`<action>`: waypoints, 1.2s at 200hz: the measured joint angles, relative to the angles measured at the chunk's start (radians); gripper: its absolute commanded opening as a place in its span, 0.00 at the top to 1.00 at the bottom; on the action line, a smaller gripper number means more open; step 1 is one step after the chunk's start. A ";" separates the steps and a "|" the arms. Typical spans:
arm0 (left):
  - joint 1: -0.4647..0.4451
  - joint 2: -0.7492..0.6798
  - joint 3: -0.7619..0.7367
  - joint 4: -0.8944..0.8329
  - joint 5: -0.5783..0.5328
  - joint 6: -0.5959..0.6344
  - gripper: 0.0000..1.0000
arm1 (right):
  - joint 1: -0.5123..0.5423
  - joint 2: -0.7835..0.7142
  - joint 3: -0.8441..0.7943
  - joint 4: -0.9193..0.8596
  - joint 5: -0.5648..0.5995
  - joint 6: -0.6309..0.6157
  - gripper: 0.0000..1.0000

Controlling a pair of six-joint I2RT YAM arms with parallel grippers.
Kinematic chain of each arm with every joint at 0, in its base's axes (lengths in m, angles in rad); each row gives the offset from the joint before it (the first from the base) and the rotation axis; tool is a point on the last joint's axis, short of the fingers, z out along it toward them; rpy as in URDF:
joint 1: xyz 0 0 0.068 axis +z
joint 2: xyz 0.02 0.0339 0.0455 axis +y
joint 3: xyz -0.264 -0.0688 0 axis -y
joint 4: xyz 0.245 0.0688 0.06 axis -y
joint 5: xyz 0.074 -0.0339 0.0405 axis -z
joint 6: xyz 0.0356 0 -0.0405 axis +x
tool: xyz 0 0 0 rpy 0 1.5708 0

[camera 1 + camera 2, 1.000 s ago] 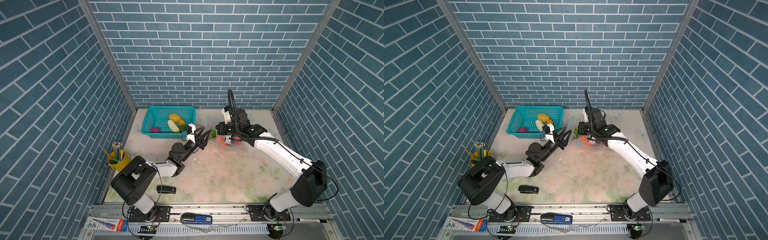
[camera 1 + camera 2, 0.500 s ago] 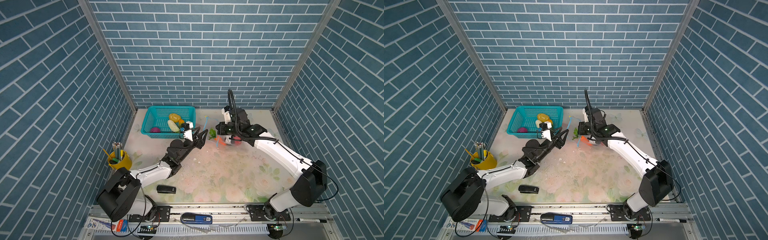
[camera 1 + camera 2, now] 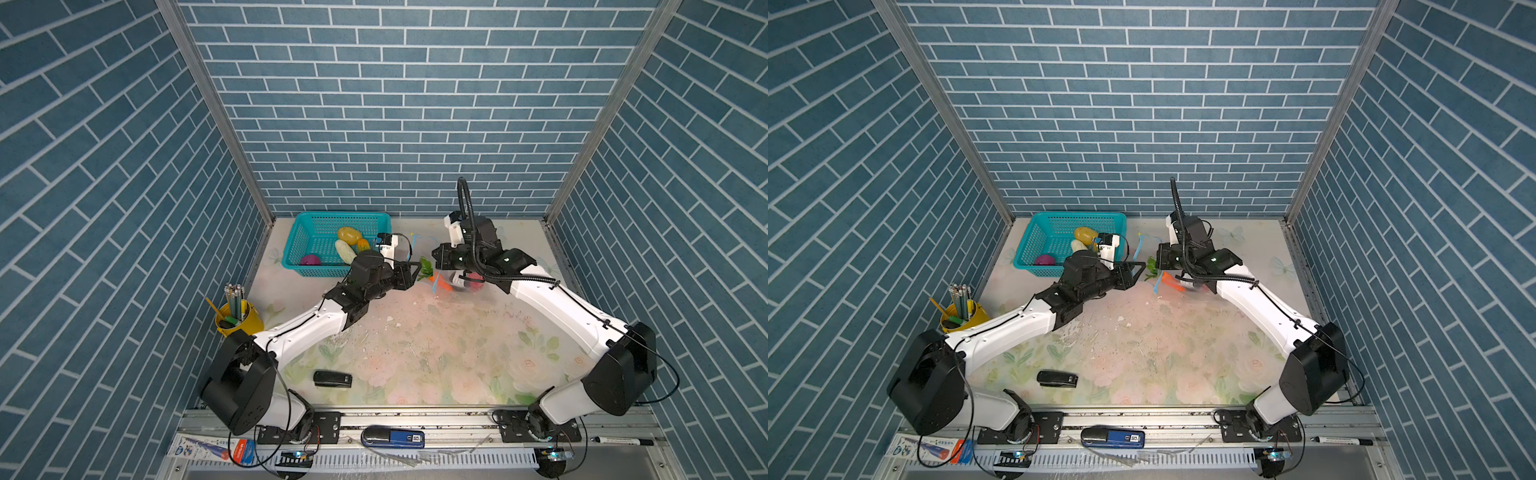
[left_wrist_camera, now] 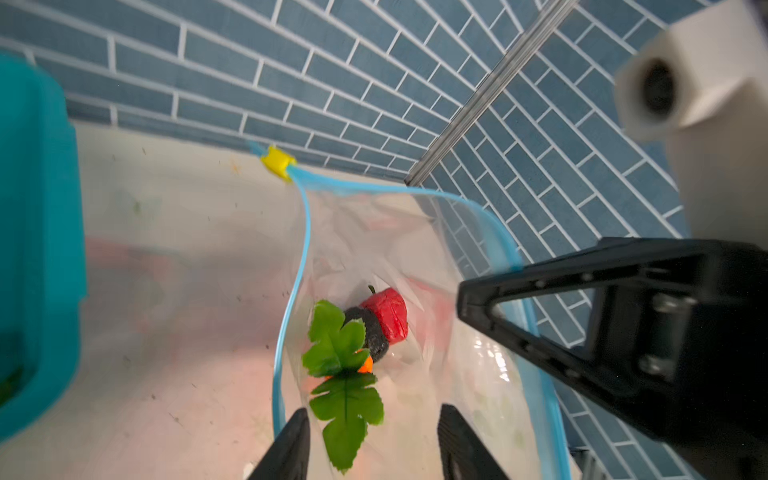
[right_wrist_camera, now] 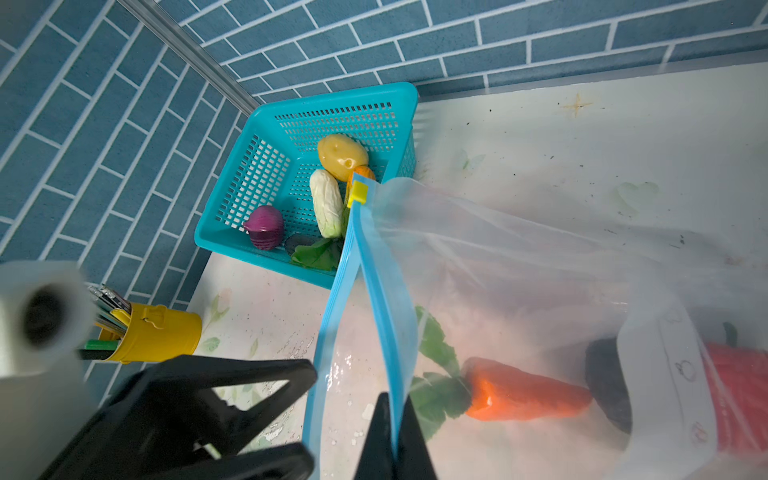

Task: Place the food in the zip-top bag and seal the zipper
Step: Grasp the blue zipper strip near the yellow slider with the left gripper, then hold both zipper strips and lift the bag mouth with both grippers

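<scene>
The jaws of the right gripper (image 5: 392, 436) are clenched on the zipper (image 5: 386, 291). One lip of the light blue strip is pinched, so the mouth of the zip-top bag (image 5: 519, 270) is held up off the table (image 3: 415, 345). The jaws of the left gripper (image 4: 374, 446) are spread apart at that mouth and nothing appears to be grasped. The leaf of the carrot (image 5: 523, 395) lies in line with them but seems to be inside the plastic, though the view is too close for certainty.

The carrot, the red bell pepper and the dark eggplant (image 4: 370, 332) are inside the bag. The potato (image 5: 343, 156), the cabbage (image 5: 326, 203) and the onion (image 5: 266, 228) lie in the teal basket (image 5: 266, 166), just beside the bag. The yellow slider (image 4: 276, 162) sits at the far end of the strip, and the two lips are parted.

Loading is judged to be partly done, so a fetch from the basket is probably called for next. The left arm should be drawn back along the line of the opening, so that the free lip is not snagged or folded shut. The pinch on the strip should be kept high and steady. The glossy pieces are best taken across their narrow width. Each should be released well past the lips, so that none rests on the zipper when sealing comes.
</scene>
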State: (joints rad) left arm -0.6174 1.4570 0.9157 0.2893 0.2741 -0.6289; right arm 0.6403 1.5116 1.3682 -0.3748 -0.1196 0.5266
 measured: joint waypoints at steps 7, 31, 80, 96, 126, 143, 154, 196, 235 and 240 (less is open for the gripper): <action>0.009 0.014 0.003 -0.008 0.024 -0.018 0.59 | 0.000 -0.001 0.000 0.000 0.000 0.000 1.00; 0.035 0.049 0.010 -0.034 0.088 -0.077 0.67 | 0.000 -0.002 0.000 0.000 0.000 0.000 1.00; 0.048 0.050 0.014 -0.054 0.137 -0.115 0.66 | 0.000 -0.005 0.000 0.000 0.000 0.000 1.00; 0.053 0.038 0.015 -0.071 0.140 -0.118 0.65 | 0.000 -0.005 0.000 0.000 0.000 0.000 1.00; 0.078 -0.023 0.015 -0.130 0.134 -0.112 0.63 | 0.000 -0.005 0.000 0.000 0.002 0.000 1.00; 0.093 -0.057 0.015 -0.164 0.125 -0.103 0.63 | 0.000 -0.005 0.000 0.000 0.002 0.000 1.00; 0.098 -0.066 0.015 -0.175 0.119 -0.097 0.63 | 0.000 -0.005 0.000 0.000 0.002 0.000 1.00; 0.102 -0.011 0.021 -0.193 0.137 -0.100 0.66 | 0.000 -0.005 0.000 0.000 0.000 0.000 1.00; 0.102 0.060 0.029 -0.196 0.183 -0.127 0.80 | 0.000 -0.005 0.000 -0.001 0.000 0.000 1.00; 0.102 0.060 0.029 -0.195 0.188 -0.127 0.82 | 0.000 -0.005 0.000 -0.001 0.000 0.000 1.00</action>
State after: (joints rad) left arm -0.5156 1.5173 0.9443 0.0944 0.4622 -0.7559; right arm 0.6399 1.5070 1.3682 -0.3756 -0.1200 0.5262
